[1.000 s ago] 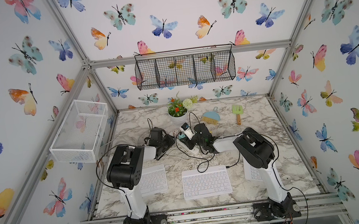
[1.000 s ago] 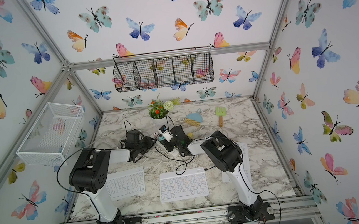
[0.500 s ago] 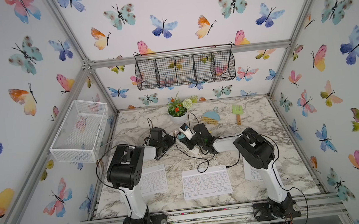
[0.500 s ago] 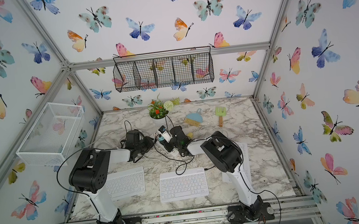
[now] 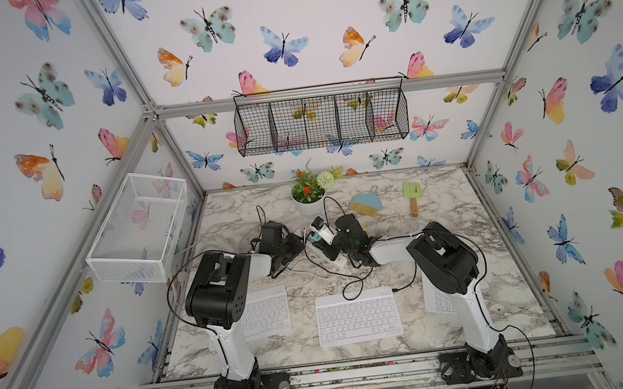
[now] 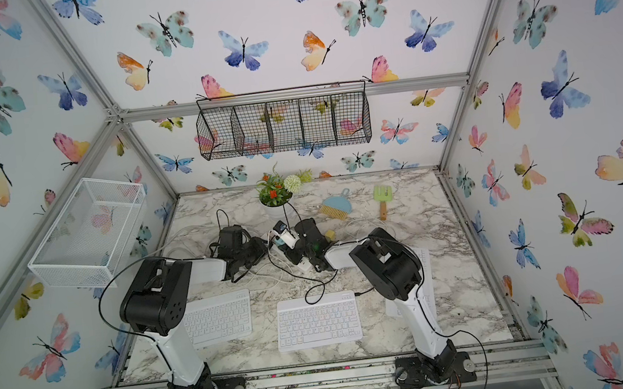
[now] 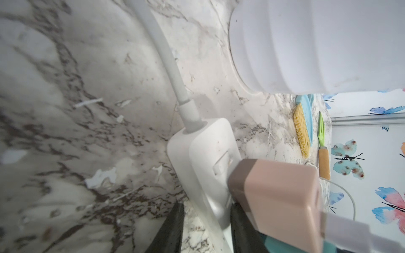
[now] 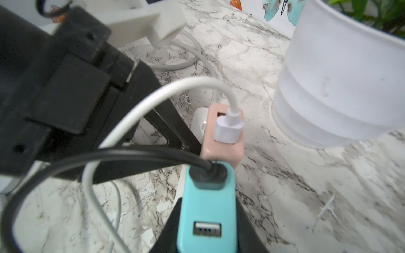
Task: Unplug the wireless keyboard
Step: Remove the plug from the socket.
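The middle white keyboard (image 5: 358,316) lies near the front edge in both top views. Its black cable (image 8: 109,153) runs into a teal charger (image 8: 208,210). My right gripper (image 8: 207,219) is shut on that charger, one black finger on each side. The charger stands over the white power strip (image 7: 208,157); its prongs are hidden. A pink charger (image 8: 221,140) with a white USB cable (image 8: 153,96) sits right behind it on the strip. My left gripper (image 7: 206,210) is shut on the power strip, its fingers straddling the strip's body. Both grippers meet mid-table (image 5: 317,242).
Two more white keyboards lie at the front, one on the left (image 5: 265,312) and one on the right (image 5: 437,300) partly under the right arm. A white flower pot (image 5: 309,203) stands close behind the strip. A blue brush (image 5: 366,201) and green fork (image 5: 410,193) lie further back. Loose cables cross the marble.
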{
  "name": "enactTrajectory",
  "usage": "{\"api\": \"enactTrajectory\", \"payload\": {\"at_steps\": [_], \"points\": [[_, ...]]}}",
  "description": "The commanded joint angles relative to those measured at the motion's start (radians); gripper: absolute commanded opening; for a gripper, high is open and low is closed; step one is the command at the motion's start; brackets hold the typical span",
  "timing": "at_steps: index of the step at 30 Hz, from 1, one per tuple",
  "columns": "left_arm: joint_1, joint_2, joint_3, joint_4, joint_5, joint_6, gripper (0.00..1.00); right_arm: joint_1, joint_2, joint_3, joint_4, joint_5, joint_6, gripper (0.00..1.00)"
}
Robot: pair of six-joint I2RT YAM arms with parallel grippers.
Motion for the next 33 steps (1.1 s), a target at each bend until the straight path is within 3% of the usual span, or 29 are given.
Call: {"api": "enactTrajectory", "payload": {"at_steps": [1, 5, 9, 25, 29, 33], "points": [[-0.006, 0.089, -0.029, -0.192, -0.075, 0.022, 0.37, 0.006, -0.077, 0.034, 0.131, -0.314, 0.153, 0.15], [-0.004, 0.090, -0.029, -0.190, -0.074, 0.022, 0.37, -0.016, -0.076, 0.012, 0.225, -0.374, 0.261, 0.15], [-0.005, 0.088, -0.028, -0.189, -0.069, 0.022, 0.37, -0.017, -0.077, 0.020, 0.198, -0.376, 0.241, 0.14], [0.035, -0.003, 0.007, -0.230, -0.023, 0.070, 0.41, -0.040, -0.226, -0.111, -0.079, -0.038, -0.047, 0.14], [0.045, -0.054, 0.010, -0.250, -0.027, 0.089, 0.46, -0.066, -0.266, -0.163, -0.085, -0.040, -0.054, 0.14], [0.064, -0.113, 0.038, -0.307, -0.028, 0.158, 0.53, -0.113, -0.305, -0.212, -0.079, -0.131, -0.057, 0.15]]}}
